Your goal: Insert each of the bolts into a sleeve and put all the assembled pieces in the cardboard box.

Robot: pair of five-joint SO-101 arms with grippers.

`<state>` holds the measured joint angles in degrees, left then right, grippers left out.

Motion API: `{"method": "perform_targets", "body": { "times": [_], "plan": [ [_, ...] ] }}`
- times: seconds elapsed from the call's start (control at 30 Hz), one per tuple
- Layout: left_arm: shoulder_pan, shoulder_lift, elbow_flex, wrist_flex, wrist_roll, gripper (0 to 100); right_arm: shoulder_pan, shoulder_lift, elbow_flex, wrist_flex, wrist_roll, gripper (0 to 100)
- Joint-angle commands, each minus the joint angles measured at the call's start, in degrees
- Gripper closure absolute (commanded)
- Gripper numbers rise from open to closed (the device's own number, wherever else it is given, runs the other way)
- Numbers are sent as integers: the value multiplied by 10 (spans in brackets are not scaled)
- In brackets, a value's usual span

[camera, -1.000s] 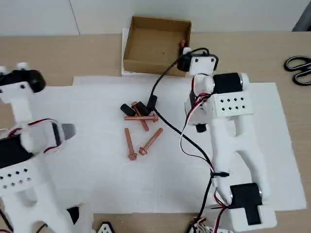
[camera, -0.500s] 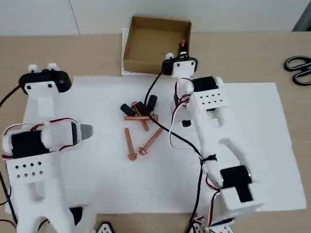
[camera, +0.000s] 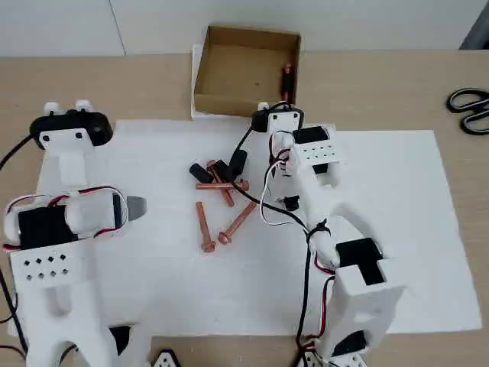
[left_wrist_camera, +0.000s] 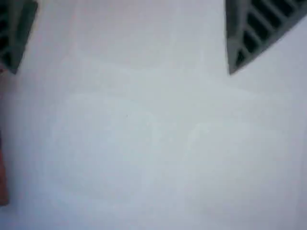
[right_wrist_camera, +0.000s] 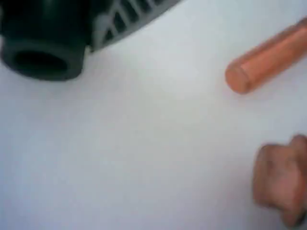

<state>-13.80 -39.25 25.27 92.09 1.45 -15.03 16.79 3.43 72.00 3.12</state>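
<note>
Several copper bolts [camera: 222, 186] and black sleeves [camera: 224, 170] lie bunched in the middle of the white sheet [camera: 397, 229]. The cardboard box [camera: 205, 73] stands at the back, with one assembled piece [camera: 287, 76] against its right wall. My right gripper [camera: 275, 122] hangs low just right of the bunch. Its wrist view shows one ribbed finger [right_wrist_camera: 129, 14] beside a sleeve [right_wrist_camera: 43, 52], with a bolt tip [right_wrist_camera: 268, 57] and a bolt head [right_wrist_camera: 283, 187] nearby and the sleeve held. My left gripper [left_wrist_camera: 129, 33] is open over bare sheet at the left.
Scissors [camera: 470, 107] lie on the wooden table at the far right. A black cable [camera: 263, 206] trails from the right arm across the sheet, close to the bolts. The sheet in front of the bolts is bare.
My right gripper moved left over the sheet toward the bolt bunch. The left arm swung right at first, then held still.
</note>
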Motion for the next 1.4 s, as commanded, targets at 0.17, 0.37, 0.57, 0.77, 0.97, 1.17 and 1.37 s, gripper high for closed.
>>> {"method": "perform_targets", "body": {
  "times": [0.17, 0.37, 0.57, 0.77, 0.97, 1.17, 1.37],
  "plan": [
    [1, -4, -1, -7, 2, 739, 1, -6, -23, 28, 6, 897],
    [2, -4, -1, -7, 2, 739, 1, -6, -23, 37, 6, 858],
    [2, -4, -1, -7, 2, 739, 0, -6, -23, 43, 6, 856],
    [1, -4, -1, -7, 2, 739, 0, -4, -19, 43, 6, 856],
    [1, -4, -1, -6, 2, 739, 0, 37, -22, 39, 6, 857],
    [1, -4, -1, -6, 2, 739, 2, 41, -44, 44, 6, 864],
    [1, -3, -1, -6, 1, 739, 3, 41, -47, 44, 6, 994]
  ]
}}
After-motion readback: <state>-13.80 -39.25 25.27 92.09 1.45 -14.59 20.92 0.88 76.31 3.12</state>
